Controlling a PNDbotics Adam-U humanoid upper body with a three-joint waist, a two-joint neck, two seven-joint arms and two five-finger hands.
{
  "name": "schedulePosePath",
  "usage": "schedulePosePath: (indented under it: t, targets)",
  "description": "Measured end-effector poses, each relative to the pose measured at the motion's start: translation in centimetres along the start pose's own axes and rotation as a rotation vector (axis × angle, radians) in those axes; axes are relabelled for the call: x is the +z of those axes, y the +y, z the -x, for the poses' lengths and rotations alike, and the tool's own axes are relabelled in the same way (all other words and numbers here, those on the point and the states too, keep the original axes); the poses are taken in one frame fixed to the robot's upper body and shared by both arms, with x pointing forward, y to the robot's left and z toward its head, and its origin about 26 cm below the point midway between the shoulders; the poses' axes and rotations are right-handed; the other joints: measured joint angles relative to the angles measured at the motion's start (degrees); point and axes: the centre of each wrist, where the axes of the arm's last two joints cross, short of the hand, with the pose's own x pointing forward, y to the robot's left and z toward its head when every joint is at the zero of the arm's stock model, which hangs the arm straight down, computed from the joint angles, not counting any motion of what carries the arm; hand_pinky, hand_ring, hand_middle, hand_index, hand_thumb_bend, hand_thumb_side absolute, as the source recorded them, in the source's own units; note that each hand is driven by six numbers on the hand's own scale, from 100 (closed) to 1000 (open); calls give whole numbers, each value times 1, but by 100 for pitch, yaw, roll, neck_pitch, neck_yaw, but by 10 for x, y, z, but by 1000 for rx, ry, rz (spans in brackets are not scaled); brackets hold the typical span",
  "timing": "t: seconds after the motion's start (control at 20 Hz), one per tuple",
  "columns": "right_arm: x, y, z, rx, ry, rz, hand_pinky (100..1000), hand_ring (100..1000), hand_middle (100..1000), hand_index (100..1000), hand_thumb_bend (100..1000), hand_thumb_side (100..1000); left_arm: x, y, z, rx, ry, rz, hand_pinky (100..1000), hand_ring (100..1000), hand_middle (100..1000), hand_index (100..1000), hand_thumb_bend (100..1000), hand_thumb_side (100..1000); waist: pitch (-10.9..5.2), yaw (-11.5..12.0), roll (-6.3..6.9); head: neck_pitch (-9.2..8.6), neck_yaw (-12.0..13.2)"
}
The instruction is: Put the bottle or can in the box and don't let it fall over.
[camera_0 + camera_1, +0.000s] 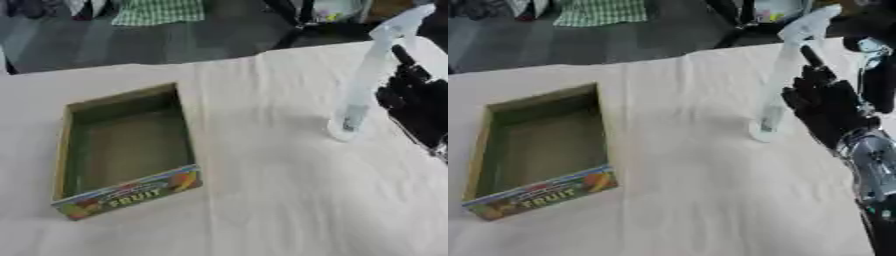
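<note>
- Table [289, 200], covered in white cloth, is seen to carry everything.
- Box [87, 150], marked FRUIT, is placed open-topped and empty at left, ready for loading.
- Right hand [826, 107] is held just beside the bottle, fingers mostly curled, nothing gripped; approach judged.
- Bottle [363, 90], clear and tall, is seen upright on the table, well apart from the box.

Right hand [826, 107] raised at right edge, black fingers mostly curled, one pointing upward.

Clear plastic bottle [372, 75], matt cardboard box [122, 150], cloth-covered table [289, 200]
</note>
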Motion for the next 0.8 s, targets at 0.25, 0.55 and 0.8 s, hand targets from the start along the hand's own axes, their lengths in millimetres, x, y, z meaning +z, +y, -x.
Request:
schedulePosePath:
  t: [0.25,0.55,0.8]
  targets:
    - [-2,2,-2,-3,-18,-4,100,100,177,982,100,834,0,0,0,0,1,3,729,859,764,737,770,605,17,-1,11,-24,-29]
    - [-5,6,-6,1,-41,-17,100,100,176,981,100,829,0,0,0,0,2,6,729,859,765,737,769,605,44,3,37,-47,-62]
    - [-7,7,-8,4,-50,-19,100,100,173,980,100,829,0,-1,0,1,3,9,730,860,766,737,768,605,73,15,50,-50,-96]
